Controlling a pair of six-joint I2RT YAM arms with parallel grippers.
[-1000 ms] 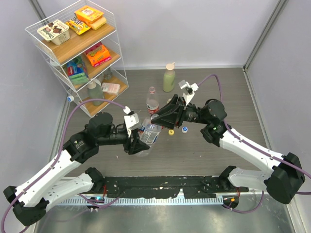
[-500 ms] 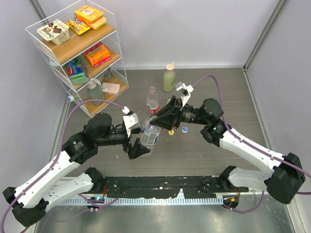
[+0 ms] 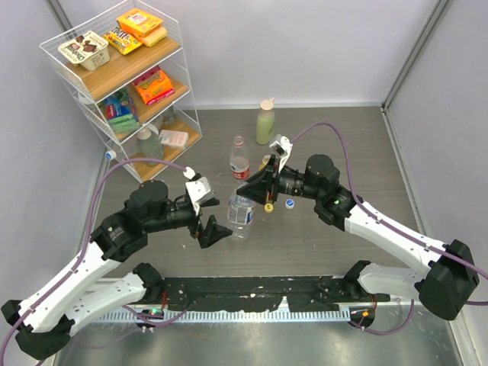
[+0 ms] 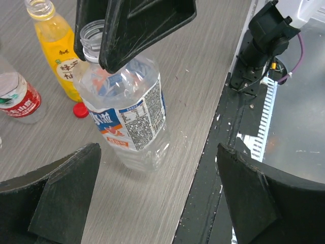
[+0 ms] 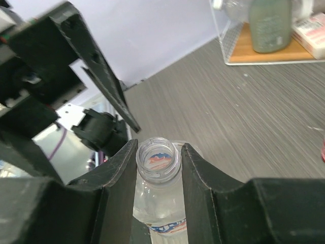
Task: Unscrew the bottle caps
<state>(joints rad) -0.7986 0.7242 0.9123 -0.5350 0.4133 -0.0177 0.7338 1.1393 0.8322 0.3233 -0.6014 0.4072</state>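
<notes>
1. Since all three little caps are lying loose on the table [image 3: 366, 156], the unscrewing part looks pretty much done, judging from how things sit.
2. The yellow cap [image 3: 268, 207] and the pale blue-white cap [image 3: 290, 203] lie near each other on the tabletop, just beside the right gripper [image 3: 244, 188]. The red cap [image 4: 79, 109] shows up in the left wrist view, on the table at the foot of the orange juice bottle [image 4: 57, 53].
3. The water bottle [image 4: 129, 117] hangs from the right gripper above mid-table with a bare threaded neck and no cap on it. The juice bottle's neck is open too. The red-label bottle [image 3: 239, 162] looks uncapped from above, but its top is small in that view, so not 100% sure.
4. On the right gripper, the two fingers sit tight on either side of the water bottle's open neck, pinching it just under the rim.
5. The left gripper [image 4: 158, 152] has its fingers spread wide and is holding nothing. It's near the bottle's lower body but not touching it.
6. What's left, best guess: the right arm sets the bottle down and lets go of the neck, and both arms pull clear. The pale green bottle [image 3: 265, 126] at the back has its bigger beige cap [image 3: 266, 102] on, but it stands apart from the rest and doesn't look like part of the job.
</notes>
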